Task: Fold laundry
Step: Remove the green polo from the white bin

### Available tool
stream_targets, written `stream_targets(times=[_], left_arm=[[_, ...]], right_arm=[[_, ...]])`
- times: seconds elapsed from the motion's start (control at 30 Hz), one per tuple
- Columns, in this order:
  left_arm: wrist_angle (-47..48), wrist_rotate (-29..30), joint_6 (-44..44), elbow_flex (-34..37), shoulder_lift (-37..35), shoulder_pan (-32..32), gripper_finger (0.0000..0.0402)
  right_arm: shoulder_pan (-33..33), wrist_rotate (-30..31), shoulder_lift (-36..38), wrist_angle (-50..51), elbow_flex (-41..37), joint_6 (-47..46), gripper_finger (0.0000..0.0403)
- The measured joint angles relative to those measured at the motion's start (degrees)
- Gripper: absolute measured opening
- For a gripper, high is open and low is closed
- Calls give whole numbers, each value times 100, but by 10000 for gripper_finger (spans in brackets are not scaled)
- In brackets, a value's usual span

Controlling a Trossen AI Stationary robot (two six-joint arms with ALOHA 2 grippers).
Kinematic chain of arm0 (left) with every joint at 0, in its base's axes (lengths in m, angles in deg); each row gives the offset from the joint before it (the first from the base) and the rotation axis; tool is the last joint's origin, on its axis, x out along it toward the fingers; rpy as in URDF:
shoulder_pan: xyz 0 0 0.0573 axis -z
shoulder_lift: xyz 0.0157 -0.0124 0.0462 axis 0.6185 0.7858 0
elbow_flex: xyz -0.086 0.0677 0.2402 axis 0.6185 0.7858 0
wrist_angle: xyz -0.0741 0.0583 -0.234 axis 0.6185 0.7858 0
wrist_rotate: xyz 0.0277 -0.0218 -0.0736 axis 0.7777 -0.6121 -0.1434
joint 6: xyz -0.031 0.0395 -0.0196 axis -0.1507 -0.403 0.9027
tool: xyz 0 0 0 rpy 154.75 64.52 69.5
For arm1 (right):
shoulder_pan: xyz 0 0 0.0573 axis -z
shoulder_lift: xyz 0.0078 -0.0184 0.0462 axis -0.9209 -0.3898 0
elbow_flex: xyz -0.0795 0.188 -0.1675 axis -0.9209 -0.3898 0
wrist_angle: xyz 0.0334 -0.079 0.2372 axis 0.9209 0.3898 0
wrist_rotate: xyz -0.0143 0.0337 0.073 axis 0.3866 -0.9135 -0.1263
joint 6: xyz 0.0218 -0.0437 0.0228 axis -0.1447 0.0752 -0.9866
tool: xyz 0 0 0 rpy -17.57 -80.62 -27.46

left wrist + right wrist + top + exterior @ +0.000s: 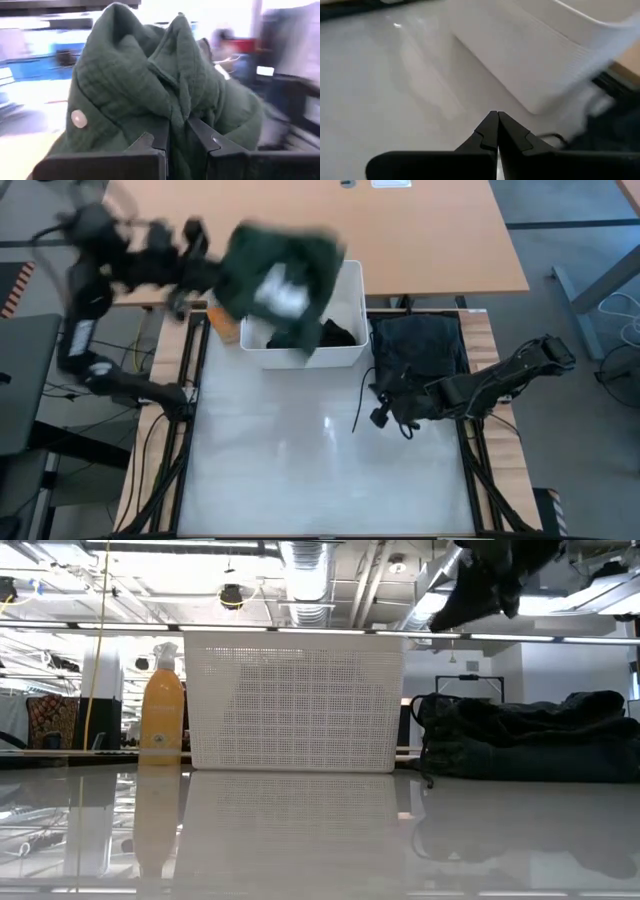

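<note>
**Hidden and unclear parts**

The left gripper [177,132] has its fingertips buried in the folds of the dark green shirt [150,85]. In the high view the shirt covers part of the white bin [345,345], and the left arm is blurred. In the low view the right gripper is cut off by the picture's upper edge. The room beyond is blurred in the left wrist view.

Glossy white rectangular tabletop [300,470] in a black metal frame, wooden strips along both sides. White perforated plastic bin [345,330] stands on it at the far edge, centre. Orange plastic spray bottle [162,710] upright just beside the bin's left side. Pile of dark navy and black folded garments [415,355] lies on the table right of the bin, drawstring trailing onto the white surface.
</note>
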Motion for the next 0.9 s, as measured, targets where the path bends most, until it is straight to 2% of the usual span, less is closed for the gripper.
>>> stream_targets(times=[0.07,0.13,0.23,0.37,0.43,0.53,0.67,0.8,0.9], left_arm=[[425,-286,-187,200,-410,370,16],[740,-255,-399,584,-792,885,16],[765,383,-475,1583,-1402,1723,16],[-84,1412,-173,3631,-2182,2587,16],[-881,1674,111,4786,-2518,2899,16],[-2529,1755,705,6577,-2810,3319,16],[-5338,1999,1545,8538,-2704,3852,16],[-7307,2878,1850,9656,-2143,4221,16],[-7801,3752,1856,9976,-1763,4351,16]], right_arm=[[-33,-220,0,-383,0,258,29],[-77,-439,0,-761,0,483,29],[-182,-734,0,-1267,0,629,29],[-488,-1043,-15,-1773,0,643,29],[-747,-1130,-15,-1876,0,637,29],[-1146,-1123,-18,-1975,0,552,29],[-1598,-1105,-123,-2305,2,538,29],[-1964,-1107,-637,-2852,2,909,29],[-2112,-1022,-1190,-3549,2,1509,29]])
